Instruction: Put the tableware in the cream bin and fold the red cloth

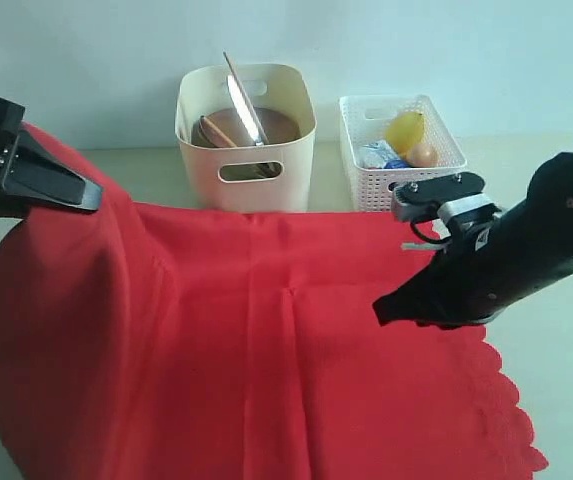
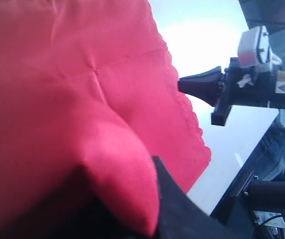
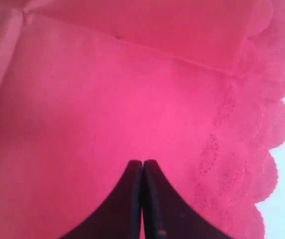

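tableware part is judged done: the round brown plate [image 1: 276,125] and silver table knife [image 1: 248,112] are seen inside the cream bin [image 1: 249,190] at the back. the rest of the set can't be made out. step in hand is judged to be the fold of the red cloth [image 1: 266,360], which is spread over the table w/ its scalloped edge on the right. one corner is pinched and held raised by the left gripper [image 1: 88,198], jaws closed on the fabric. the right gripper [image 3: 142,165] is shut tight w/ nothing between the jaws, tips over the cloth just inside the scalloped edge. contact can't be told. nxt move, as judged: the raised corner is to be carried across to the opposite side and laid edge to edge, w/ the rest of the cloth pinned so it isn't dragged.
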`<state>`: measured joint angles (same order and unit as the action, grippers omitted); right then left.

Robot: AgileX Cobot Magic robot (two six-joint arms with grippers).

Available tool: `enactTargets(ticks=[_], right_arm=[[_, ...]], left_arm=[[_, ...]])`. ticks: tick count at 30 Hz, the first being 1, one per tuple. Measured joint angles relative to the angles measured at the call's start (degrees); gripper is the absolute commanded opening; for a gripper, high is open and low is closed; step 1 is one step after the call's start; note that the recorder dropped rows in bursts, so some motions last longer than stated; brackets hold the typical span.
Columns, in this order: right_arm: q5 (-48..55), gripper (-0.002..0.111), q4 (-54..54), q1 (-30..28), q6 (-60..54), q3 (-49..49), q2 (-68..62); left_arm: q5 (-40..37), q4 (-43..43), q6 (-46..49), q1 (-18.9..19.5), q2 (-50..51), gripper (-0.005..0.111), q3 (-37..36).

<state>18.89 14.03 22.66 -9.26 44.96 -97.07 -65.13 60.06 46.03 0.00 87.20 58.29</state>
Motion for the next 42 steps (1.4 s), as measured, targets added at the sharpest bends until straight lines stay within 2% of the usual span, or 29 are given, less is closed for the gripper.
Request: enactTargets(ticks=[8, 20, 32, 42], right_arm=[[-0.13, 0.0, -0.24, 0.0, -0.11, -0.01, -5.88], [-1.33, 0.0, -0.36, 0.0, -0.5, 0.58, -8.44], [-3.12, 0.0, -0.15, 0.0, -0.62, -1.02, -8.48], [-0.37, 0.0, -2.48, 0.0, -1.6, -1.66, -6.26]], left_arm=[[0.41, -1.12, -2.65, -7.27, 0.0, 0.0, 3.07], [6.3, -1.39, -8.7, -18.74, 1.2, 0.0, 9.41], [8.03, -1.39, -11.97, -28.47, 13.37, 0.0, 16.02], [11.04, 0.35, -14.13, -34.61, 22.9, 0.0, 22.91]])
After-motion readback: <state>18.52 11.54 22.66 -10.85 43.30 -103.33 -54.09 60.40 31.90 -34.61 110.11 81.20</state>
